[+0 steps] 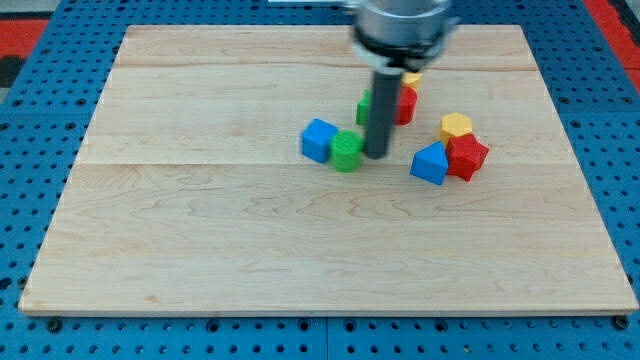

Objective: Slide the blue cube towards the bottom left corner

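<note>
1. Pale wood fills the near half of the table (200, 260): smooth planks, faint grain, with a blue pegboard (30, 150) showing all around it. No blocks lie down at the view's bottom.

2. Moving up to the middle, the blue cube (318, 139) sits just left of centre, well apart from the bottom left corner. Touching its right side is a green block (346, 150), rounded and ribbed by the look of it.

3. My tip (376, 155) is down at the table, just right of that green block, so the green block stands between my tip and the blue cube. The end effector is a plain dark rod with nothing to open or close; it holds nothing.

4. Handling call: the cube looks like light, hard plastic, glossy, likely to slide easily on this wood and to spin if struck off-centre. Best contact, I judge, is its upper right face, pushing down-left.

5. Over on the right, a second blue block (430, 163), angular, touches a red block (466, 156), with a yellow hexagonal block (456, 125) just behind them.

6. Farthest back, behind the rod, another red block (404, 103), a sliver of green (364, 108) and a yellow piece (411, 77) peek out, shapes partly hidden.
</note>
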